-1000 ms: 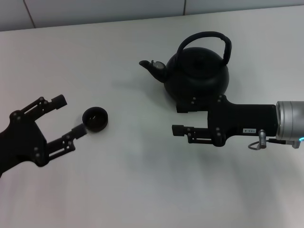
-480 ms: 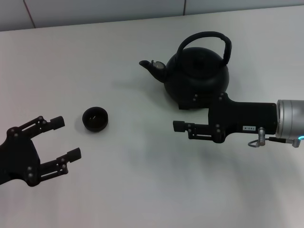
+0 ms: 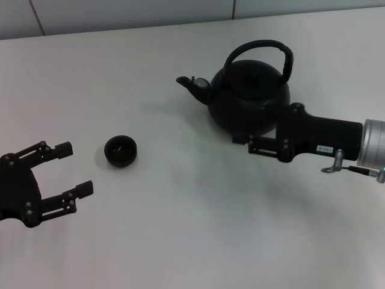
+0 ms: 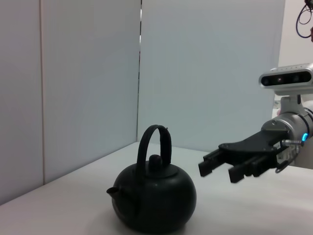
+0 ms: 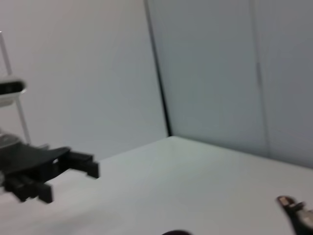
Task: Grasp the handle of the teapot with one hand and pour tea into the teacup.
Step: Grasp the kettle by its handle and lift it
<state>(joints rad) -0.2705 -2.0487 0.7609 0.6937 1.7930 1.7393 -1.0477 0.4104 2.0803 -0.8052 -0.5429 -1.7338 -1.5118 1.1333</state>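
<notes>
The teapot (image 3: 249,99) stood upright on the white bench (image 3: 180,229), toward the far edge and right of the middle, its short curved spout (image 3: 191,85) pointing toward the left edge. It was round and matte black, with a knobbed lid; its handle (image 3: 264,51) arched tall over the top, running along the spout's line. The teacup (image 3: 120,151), small, dark and low, sat well apart from it toward the left edge. The right gripper (image 3: 252,143) hovered just at the teapot's near side, fingers spread and empty. The left gripper (image 3: 75,171) hung by the left edge near the teacup, fingers wide apart, holding nothing.
</notes>
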